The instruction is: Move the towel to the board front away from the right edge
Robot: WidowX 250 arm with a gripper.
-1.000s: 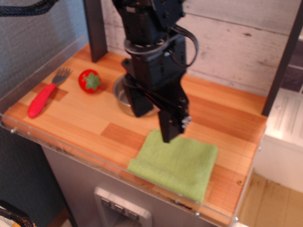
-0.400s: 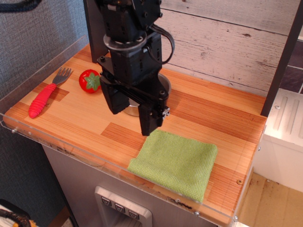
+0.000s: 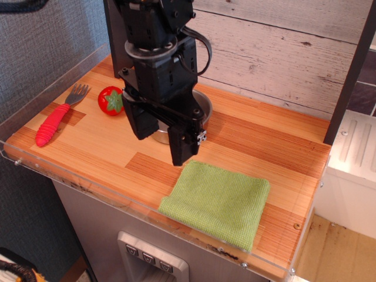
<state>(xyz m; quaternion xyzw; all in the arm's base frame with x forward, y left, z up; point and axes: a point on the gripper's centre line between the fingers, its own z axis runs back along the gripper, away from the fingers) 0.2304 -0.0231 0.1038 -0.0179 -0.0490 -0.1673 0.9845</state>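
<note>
The light-green towel lies flat and folded on the wooden board, near its front edge and right of the middle. A strip of bare board shows between the towel and the right edge. My black gripper hangs above the board just left of and behind the towel's back left corner. Its two fingers stand apart and nothing is between them. It does not touch the towel.
A steel pan sits behind the gripper, partly hidden by it. A red tomato and a red-handled fork lie at the left. A clear acrylic rim runs along the front edge. Dark posts stand at the back.
The gripper has moved left and a little back, off the towel's back edge. The towel lies in the same place.
</note>
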